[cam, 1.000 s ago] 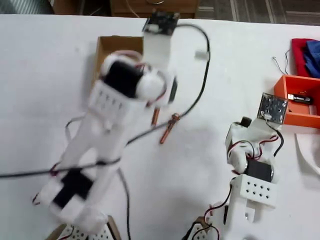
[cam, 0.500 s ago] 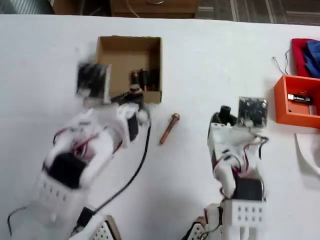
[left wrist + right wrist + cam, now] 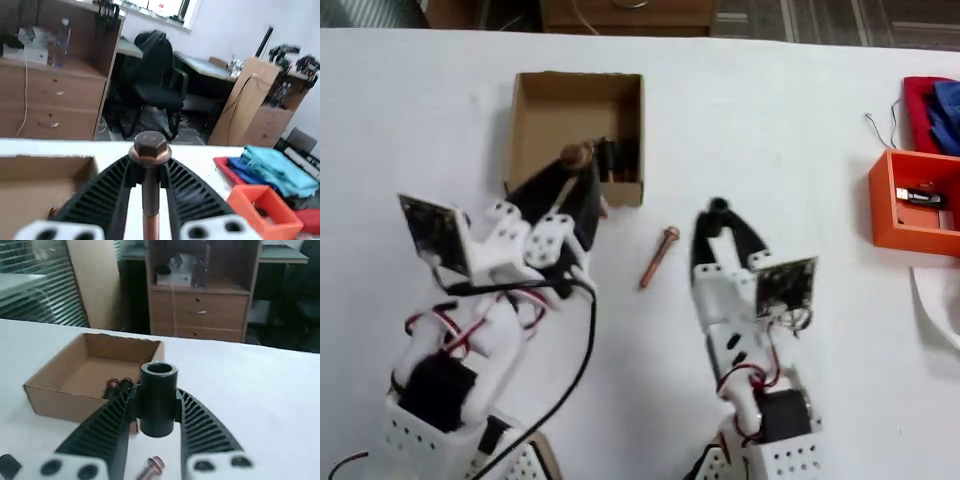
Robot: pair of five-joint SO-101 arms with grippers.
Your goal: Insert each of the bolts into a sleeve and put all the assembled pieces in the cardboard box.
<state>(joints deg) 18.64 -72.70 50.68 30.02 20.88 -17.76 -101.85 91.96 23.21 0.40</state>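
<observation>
- Swinging back off the cardboard box (image 3: 552, 110), my left claw (image 3: 150, 167) now clamps 1 bolt (image 3: 150, 148) head-up at its near wall.
- My right claw (image 3: 158, 394) has come forward pinching a sleeve (image 3: 159, 410) upright, so mating looks next.
- 1 spare bolt (image 3: 658, 257) lies between my arms.
- Pieces (image 3: 612, 156) in the box are too dark to count.

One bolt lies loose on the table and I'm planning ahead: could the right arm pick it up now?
Probably not yet. The loose bolt lies in the open beside the right gripper, nothing between, but that gripper is shut on a sleeve, so its grip is taken.
</observation>
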